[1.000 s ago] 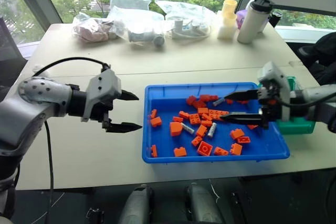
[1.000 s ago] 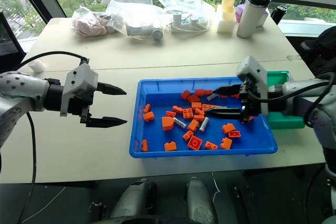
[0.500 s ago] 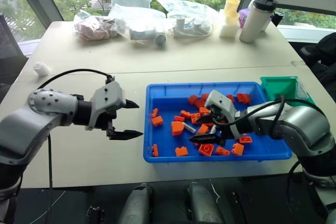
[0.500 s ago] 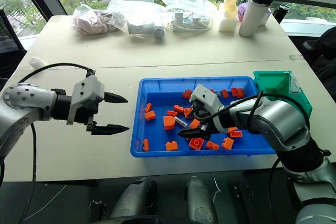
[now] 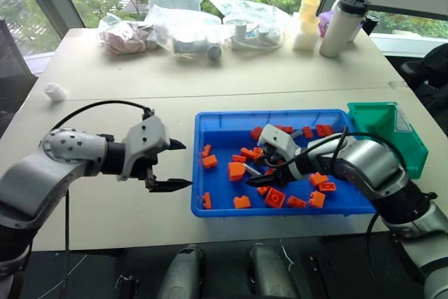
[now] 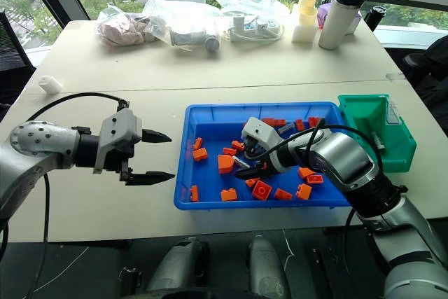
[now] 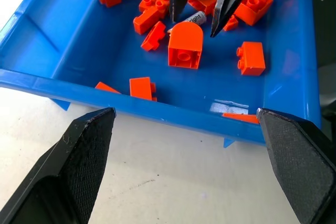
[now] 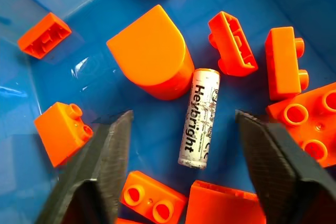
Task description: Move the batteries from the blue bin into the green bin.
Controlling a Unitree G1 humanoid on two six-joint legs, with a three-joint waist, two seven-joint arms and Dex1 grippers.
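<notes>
The right end effector (image 5: 256, 175) is down inside the blue bin (image 5: 224, 122), its two black fingers (image 8: 100, 171) spread either side of a battery (image 8: 200, 117) — a silver-grey cylinder with dark lettering, lying flat on the bin floor just beside a rounded orange brick (image 8: 154, 52). The fingers stand apart from the battery on both sides, holding nothing. More orange bricks (image 5: 274, 197) lie scattered around it across the middle of the bin. The left end effector (image 5: 173, 166) hovers over the pale surface (image 5: 126, 75) just left of the bin — wide open and empty, pointing toward the bin's left wall. The green bin (image 5: 387, 130) sits against the blue bin's right end. At the far edge of the surface are clear plastic bags (image 5: 183, 29) and a white tumbler (image 5: 341, 26).
</notes>
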